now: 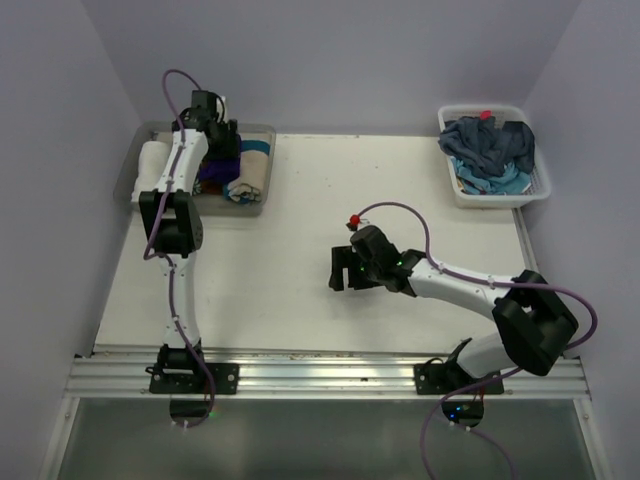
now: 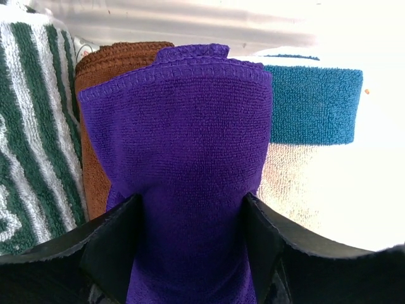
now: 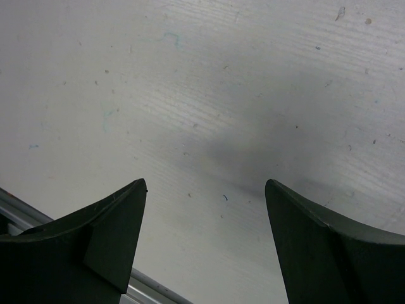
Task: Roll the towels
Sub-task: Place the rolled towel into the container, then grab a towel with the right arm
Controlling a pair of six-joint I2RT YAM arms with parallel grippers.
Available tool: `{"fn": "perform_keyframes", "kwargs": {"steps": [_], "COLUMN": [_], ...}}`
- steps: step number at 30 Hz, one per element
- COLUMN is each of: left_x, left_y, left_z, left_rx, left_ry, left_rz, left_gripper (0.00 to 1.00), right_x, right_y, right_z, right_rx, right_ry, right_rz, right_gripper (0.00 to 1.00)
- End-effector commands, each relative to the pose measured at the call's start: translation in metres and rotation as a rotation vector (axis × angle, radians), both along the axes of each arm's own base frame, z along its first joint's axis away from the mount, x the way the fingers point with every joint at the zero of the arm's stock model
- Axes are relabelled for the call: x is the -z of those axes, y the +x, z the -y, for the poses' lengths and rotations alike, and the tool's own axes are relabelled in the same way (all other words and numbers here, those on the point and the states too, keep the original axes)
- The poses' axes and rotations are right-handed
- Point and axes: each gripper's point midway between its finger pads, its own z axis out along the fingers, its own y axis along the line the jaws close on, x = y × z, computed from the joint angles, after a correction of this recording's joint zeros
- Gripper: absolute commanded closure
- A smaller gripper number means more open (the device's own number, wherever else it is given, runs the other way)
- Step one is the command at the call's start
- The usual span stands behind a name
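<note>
Nearest, the right claw (image 3: 205,183) is hanging spread and empty over the bench (image 3: 209,95). Farther off, the left claw (image 2: 190,202) is flanking the rolled purple towel (image 2: 177,126) in the tub (image 1: 255,208), beside a brown towel (image 2: 95,69); whether it is pinching or merely touching, I cannot tell. If it pulls away askew, it is risking dragging the roll loose. No writing is showing anywhere.

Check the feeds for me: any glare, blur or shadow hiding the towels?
Left wrist: white glare washes out the top and right side, but the purple towel is sharp. Right wrist: soft shadow on the table. Top view: evenly lit, clear.
</note>
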Motion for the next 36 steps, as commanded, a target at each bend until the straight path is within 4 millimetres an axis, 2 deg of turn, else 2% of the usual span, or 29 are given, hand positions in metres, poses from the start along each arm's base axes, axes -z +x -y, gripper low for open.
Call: {"fn": "perform_keyframes", "kwargs": {"steps": [1, 2, 3, 5, 6, 7, 8, 9, 13, 16, 17, 18, 21, 22, 23, 24, 25, 26, 27, 28, 29, 30, 31, 32, 33, 34, 35, 36], "left_x": [-0.049, -0.059, -0.078, -0.097, -0.114, -0.122, -0.130, -0.142, -0.172, -0.192, -0.197, -0.199, -0.199, -0.198, -0.192, -0.187, -0.185, -0.175, -0.168, -0.164, -0.153, -0.148, -0.142, -0.132, -0.127, -0.122, -0.113, -0.108], "left_y": [0.017, 0.018, 0.016, 0.014, 0.010, 0.009, 0.006, 0.002, -0.011, -0.026, -0.037, -0.043, -0.072, -0.081, -0.096, -0.106, -0.112, -0.127, -0.136, -0.142, -0.155, -0.164, -0.171, -0.183, -0.190, -0.196, -0.205, -0.213], "left_z": [-0.001, 0.001, 0.002, 0.007, 0.010, 0.012, 0.013, 0.013, 0.014, 0.011, 0.010, 0.013, 0.022, 0.028, 0.034, 0.052, 0.059, 0.063, 0.080, 0.086, 0.090, 0.102, 0.105, 0.105, 0.111, 0.114, 0.114, 0.121], "left_rx": [-0.004, 0.000, 0.001, 0.017, 0.023, 0.029, 0.032, 0.031, 0.023, -0.017, -0.035, -0.047, -0.080, -0.087, -0.084, -0.052, -0.047, -0.052, -0.009, 0.003, -0.003, 0.033, 0.039, 0.033, 0.048, 0.049, 0.051, 0.067], "left_ry": [-0.003, -0.001, 0.002, 0.008, 0.009, 0.009, 0.010, 0.009, -0.002, -0.003, -0.004, -0.006, -0.007, -0.009, -0.015, -0.013, -0.009, -0.013, -0.034, -0.051, -0.070, -0.086, -0.085, -0.079, -0.076, -0.084, -0.085, -0.091], "left_rz": [0.150, 0.171, 0.203, 0.238, 0.267, 0.279, 0.291, 0.313, 0.352, 0.374, 0.370, 0.370, 0.347, 0.341, 0.319, 0.308, 0.313, 0.289, 0.271, 0.267, 0.239, 0.224, 0.215, 0.193, 0.180, 0.166, 0.143, 0.127], "left_gripper": [0.32, 0.30, 0.28, 0.18, 0.15, 0.06, 0.03, 0.02, 0.00, 0.00, 0.00, 0.00, 0.00, 0.00, 0.00, 0.00, 0.00, 0.00, 0.00, 0.00, 0.01, 0.00, 0.00, 0.00, 0.00, 0.00, 0.00, 0.00], "right_x": [-0.007, -0.008, -0.009, -0.014, -0.018, -0.025, -0.033, -0.039, -0.071, -0.093, -0.099, -0.106, -0.137, -0.140, -0.145, -0.150, -0.156, -0.159, -0.170, -0.160, -0.159, -0.170, -0.172, -0.162, -0.177, -0.176, -0.165, -0.163], "right_y": [0.005, 0.007, 0.009, 0.013, 0.020, 0.024, 0.029, 0.035, 0.056, 0.078, 0.090, 0.097, 0.130, 0.136, 0.147, 0.154, 0.167, 0.176, 0.188, 0.196, 0.203, 0.213, 0.220, 0.228, 0.239, 0.246, 0.254, 0.260], "right_z": [-0.002, -0.001, 0.002, 0.007, 0.014, 0.017, 0.021, 0.026, 0.046, 0.073, 0.090, 0.100, 0.135, 0.146, 0.166, 0.175, 0.183, 0.204, 0.214, 0.225, 0.247, 0.259, 0.269, 0.290, 0.295, 0.313, 0.329, 0.337], "right_rx": [0.020, 0.024, 0.030, 0.028, 0.051, 0.057, 0.056, 0.077, 0.144, 0.239, 0.300, 0.334, 0.478, 0.513, 0.572, 0.599, 0.630, 0.684, 0.717, 0.745, 0.798, 0.833, 0.860, 0.905, 0.921, 0.954, 0.981, 0.993], "right_ry": [-0.006, -0.012, -0.024, -0.057, -0.090, -0.112, -0.125, -0.144, -0.177, -0.184, -0.185, -0.180, -0.143, -0.143, -0.138, -0.129, -0.122, -0.124, -0.118, -0.140, -0.152, -0.147, -0.146, -0.168, -0.156, -0.159, -0.177, -0.183], "right_rz": [0.026, 0.036, 0.047, 0.070, 0.104, 0.122, 0.153, 0.184, 0.265, 0.303, 0.308, 0.317, 0.351, 0.345, 0.344, 0.345, 0.345, 0.342, 0.356, 0.325, 0.318, 0.338, 0.347, 0.324, 0.355, 0.351, 0.326, 0.319], "right_gripper": [0.20, 0.20, 0.20, 0.20, 0.20, 0.19, 0.19, 0.19, 0.18, 0.16, 0.16, 0.16, 0.16, 0.16, 0.16, 0.16, 0.16, 0.16, 0.17, 0.17, 0.18, 0.19, 0.20, 0.21, 0.21, 0.22, 0.23, 0.23]}}
